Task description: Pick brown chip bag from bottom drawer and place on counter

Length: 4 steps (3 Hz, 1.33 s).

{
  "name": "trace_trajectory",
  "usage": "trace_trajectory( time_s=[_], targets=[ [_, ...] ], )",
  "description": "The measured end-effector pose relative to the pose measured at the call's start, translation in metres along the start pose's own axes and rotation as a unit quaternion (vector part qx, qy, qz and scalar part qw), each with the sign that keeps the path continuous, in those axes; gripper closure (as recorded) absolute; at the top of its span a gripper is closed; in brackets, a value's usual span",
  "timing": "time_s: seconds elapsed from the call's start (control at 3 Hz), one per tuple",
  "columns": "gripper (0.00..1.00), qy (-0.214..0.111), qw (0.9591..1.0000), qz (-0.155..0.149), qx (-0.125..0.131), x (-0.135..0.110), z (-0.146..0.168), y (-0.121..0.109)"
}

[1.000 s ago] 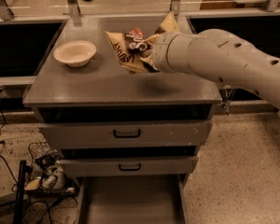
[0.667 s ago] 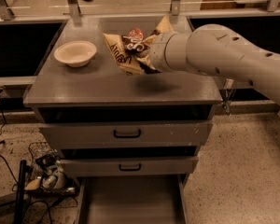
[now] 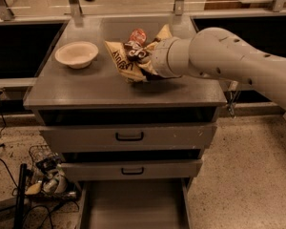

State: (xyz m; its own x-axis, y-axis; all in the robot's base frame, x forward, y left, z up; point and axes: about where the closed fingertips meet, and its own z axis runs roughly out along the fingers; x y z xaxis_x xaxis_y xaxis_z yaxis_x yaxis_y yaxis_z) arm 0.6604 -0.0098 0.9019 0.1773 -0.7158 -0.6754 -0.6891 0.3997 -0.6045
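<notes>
The brown chip bag (image 3: 125,61) is crumpled and tilted just above the counter (image 3: 86,87), near its middle. My gripper (image 3: 145,65) is at the end of the white arm that reaches in from the right. It is shut on the bag's right side, and its fingers are mostly hidden behind the wrist and the bag. The bottom drawer (image 3: 133,204) is pulled open at the foot of the cabinet and its grey tray shows nothing inside.
A cream bowl (image 3: 76,54) stands on the counter's left. A red soda can (image 3: 138,35) lies right behind the bag. The two upper drawers with black handles (image 3: 129,136) are closed. A wire basket and cables (image 3: 47,175) lie on the floor at the left.
The arm and the bag have moved slightly left and lower, closer to the counter top. Bowl, can and drawers have not moved.
</notes>
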Motion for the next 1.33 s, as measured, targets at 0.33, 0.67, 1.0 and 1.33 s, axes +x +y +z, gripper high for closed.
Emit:
trace_trajectory(
  time_s=[0.33,0.67,1.0,1.33],
  targets=[
    [1.0,-0.002,0.9997,0.014,-0.022,0.0087,0.0137,0.0225],
    [1.0,-0.003,0.9996,0.014,-0.024,0.0093,0.0148,0.0242],
    [0.74,-0.003,0.9996,0.014,-0.024,0.0093,0.0148,0.0242],
    [0.51,-0.003,0.9996,0.014,-0.024,0.0093,0.0148,0.0242]
  ],
)
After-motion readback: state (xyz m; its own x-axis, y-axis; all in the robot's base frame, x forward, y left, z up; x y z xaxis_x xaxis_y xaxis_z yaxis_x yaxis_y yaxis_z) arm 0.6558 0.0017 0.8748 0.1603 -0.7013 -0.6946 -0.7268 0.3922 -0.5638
